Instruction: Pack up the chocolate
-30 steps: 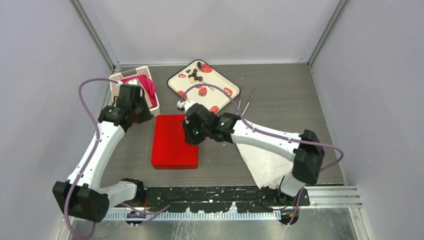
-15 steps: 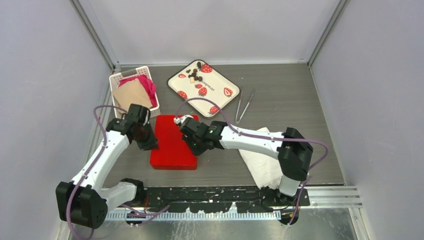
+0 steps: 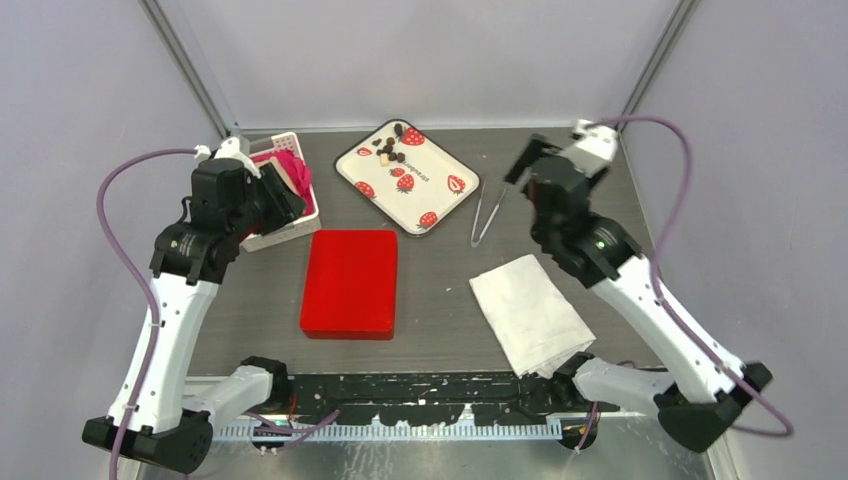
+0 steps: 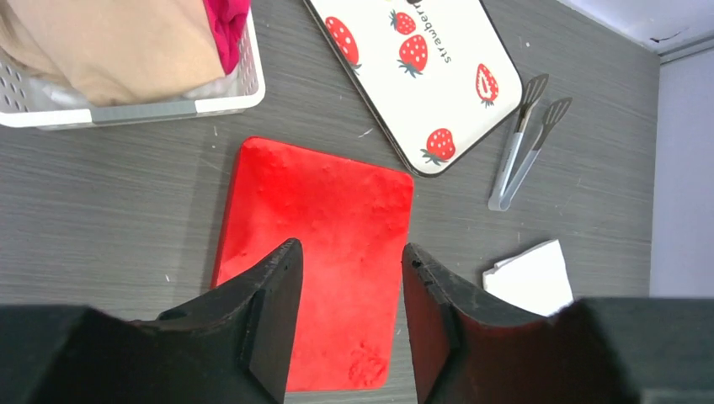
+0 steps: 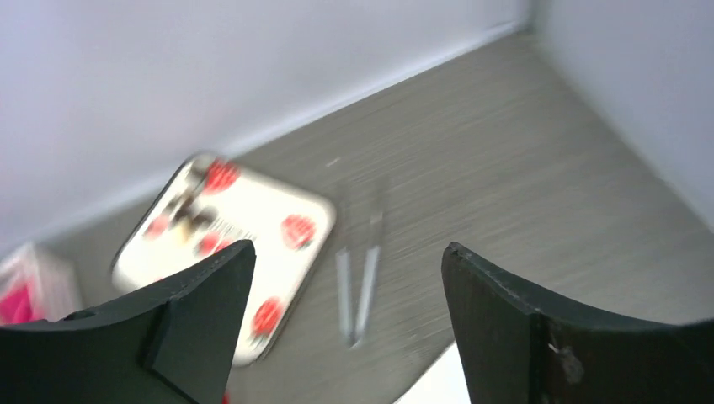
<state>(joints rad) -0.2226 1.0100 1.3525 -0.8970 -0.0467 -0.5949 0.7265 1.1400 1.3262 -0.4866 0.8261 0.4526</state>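
Plainly, the chocolate [image 3: 390,150] is gathered in a small cluster at the far corner of the tray [image 3: 440,195], mostly dark pieces with a pale one or two among them. None is judged to be packed yet: the red box [image 3: 350,282], set off the tray's near-left side, shows only its flat top.

The left pincer [image 4: 349,252] is held to the left of the tray, fingers apart with nothing between them. The right pincer [image 5: 345,252] is held to the right of the tray, spread wide and likewise empty. Tongs [image 3: 487,213] are laid on the bench [image 3: 440,290] just beside the tray's right edge.

Each piece is expected to be light, hard and small, so little force should be needed. Too much could chip or smear it, and round ones may be squeezed out sideways. A hold across opposite flat faces, or across the middle of a round piece, is advised, starting from the cluster's edge.
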